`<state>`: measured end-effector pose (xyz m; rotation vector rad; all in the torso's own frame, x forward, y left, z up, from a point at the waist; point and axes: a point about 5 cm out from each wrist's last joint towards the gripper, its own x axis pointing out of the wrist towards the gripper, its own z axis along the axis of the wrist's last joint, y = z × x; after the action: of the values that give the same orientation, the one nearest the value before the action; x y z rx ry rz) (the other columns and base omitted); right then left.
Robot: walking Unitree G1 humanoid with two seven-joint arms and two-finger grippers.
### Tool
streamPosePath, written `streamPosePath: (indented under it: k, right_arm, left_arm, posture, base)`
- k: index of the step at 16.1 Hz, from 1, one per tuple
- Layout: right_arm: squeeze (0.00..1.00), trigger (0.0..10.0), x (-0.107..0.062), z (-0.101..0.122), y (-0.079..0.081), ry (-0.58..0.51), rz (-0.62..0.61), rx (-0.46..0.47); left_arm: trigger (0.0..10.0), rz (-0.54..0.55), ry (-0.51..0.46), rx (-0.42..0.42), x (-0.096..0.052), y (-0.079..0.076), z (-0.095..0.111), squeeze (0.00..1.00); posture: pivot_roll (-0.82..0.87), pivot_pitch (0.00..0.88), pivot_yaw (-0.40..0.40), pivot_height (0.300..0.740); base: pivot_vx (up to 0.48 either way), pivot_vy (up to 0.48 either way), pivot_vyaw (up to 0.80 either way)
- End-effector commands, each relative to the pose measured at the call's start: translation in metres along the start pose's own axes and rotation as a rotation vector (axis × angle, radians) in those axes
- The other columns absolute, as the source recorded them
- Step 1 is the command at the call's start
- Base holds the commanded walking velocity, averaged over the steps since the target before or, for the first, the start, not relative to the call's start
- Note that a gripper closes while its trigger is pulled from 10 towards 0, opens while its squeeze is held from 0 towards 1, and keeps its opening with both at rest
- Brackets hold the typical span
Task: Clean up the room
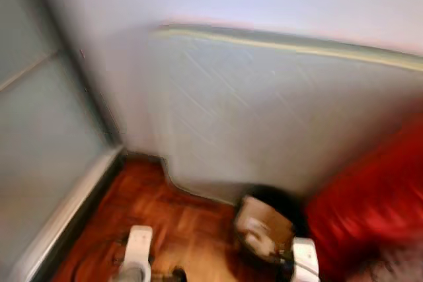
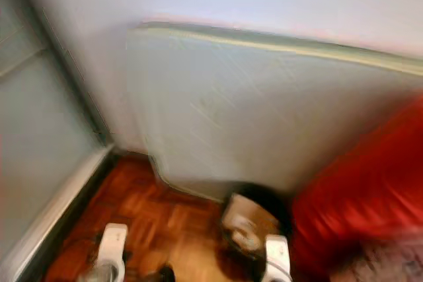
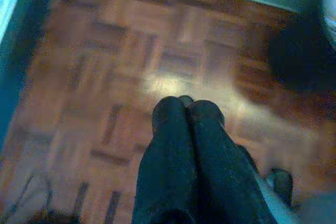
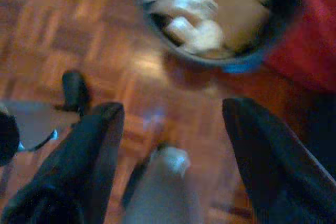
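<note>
A dark round bin (image 1: 264,229) stands on the wood floor at the foot of a pale mattress (image 1: 264,117) that leans on the wall. The bin (image 4: 210,19) holds brown cardboard and crumpled white paper (image 4: 194,24). My right gripper (image 4: 173,109) hangs open over the bare floor just short of the bin, with nothing between its fingers. My left gripper (image 3: 186,106) is shut and empty, pointing down at the parquet. My left arm (image 1: 139,246) and right arm (image 1: 305,255) show low in the blurred head views.
A red soft mass (image 1: 370,209) fills the right side beside the bin. A frosted sliding door (image 1: 39,143) with a pale floor rail (image 1: 73,203) runs along the left. Parquet floor (image 1: 165,216) lies between them. A small dark object (image 4: 73,90) sits on the floor.
</note>
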<state>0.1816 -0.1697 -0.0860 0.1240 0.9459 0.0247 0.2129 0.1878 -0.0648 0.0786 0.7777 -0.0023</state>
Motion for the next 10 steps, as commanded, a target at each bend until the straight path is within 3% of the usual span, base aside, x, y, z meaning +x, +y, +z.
streamPosePath:
  k: [1, 7, 10]
  right_arm:
    - [0.0, 10.0, 0.001, 0.007, 0.0009, -0.027, 0.001, -0.004]
    - [0.0, 10.0, 0.001, 0.0073, 0.0003, -0.028, 0.0, -0.003]
    - [0.0, 10.0, 0.0009, 0.0071, -0.0001, -0.028, 0.0, 0.0]
  left_arm:
    - [10.0, 0.007, 0.098, -0.005, -0.0074, 0.0022, -0.0273, 0.0]
    - [10.0, 0.005, 0.102, -0.004, -0.0077, 0.0004, -0.0286, 0.0]
    - [10.0, 0.007, 0.109, -0.003, -0.008, 0.0002, -0.03, 0.0]
  posture:
    - [0.01, 0.046, -0.018, 0.74]
    - [0.01, 0.048, -0.021, 0.74]
    - [0.0, 0.049, -0.021, 0.74]
  base:
    - [-0.266, 0.0, 0.0]
    - [-0.268, 0.0, 0.0]
    - [0.0, 0.0, 0.0]
